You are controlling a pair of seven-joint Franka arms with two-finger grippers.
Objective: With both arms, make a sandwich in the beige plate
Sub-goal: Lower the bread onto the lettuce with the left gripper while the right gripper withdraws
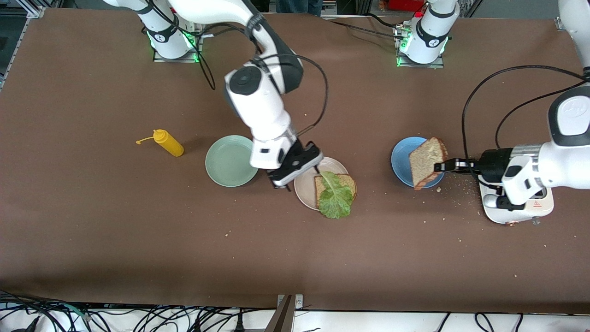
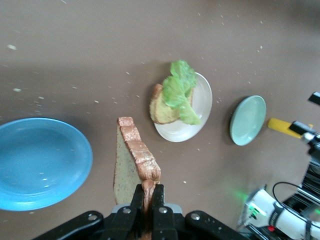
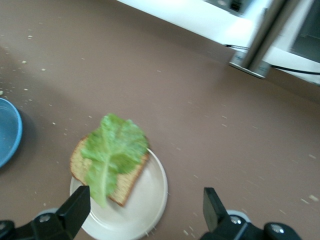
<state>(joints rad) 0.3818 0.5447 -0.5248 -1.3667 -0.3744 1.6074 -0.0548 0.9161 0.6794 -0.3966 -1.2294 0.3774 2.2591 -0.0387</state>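
The beige plate (image 1: 304, 186) holds one bread slice (image 1: 345, 181) with the green lettuce leaf (image 1: 335, 197) lying on it. My right gripper (image 1: 297, 178) hangs open and empty well above the plate's edge toward the right arm's end; in the right wrist view its fingers (image 3: 75, 206) straddle the plate (image 3: 150, 200), the lettuce (image 3: 112, 150) and the bread (image 3: 131, 177). My left gripper (image 1: 445, 166) is shut on the second bread slice (image 1: 426, 161) and holds it tilted over the blue plate (image 1: 401, 159). In the left wrist view the gripper (image 2: 147, 192) pinches the crust of that slice (image 2: 131, 160).
A mint-green plate (image 1: 229, 161) sits beside the beige plate toward the right arm's end, with a yellow squeeze bottle (image 1: 168, 143) lying past it. A white appliance (image 1: 518, 207) stands under the left arm's wrist. Crumbs are scattered around the blue plate (image 2: 42, 162).
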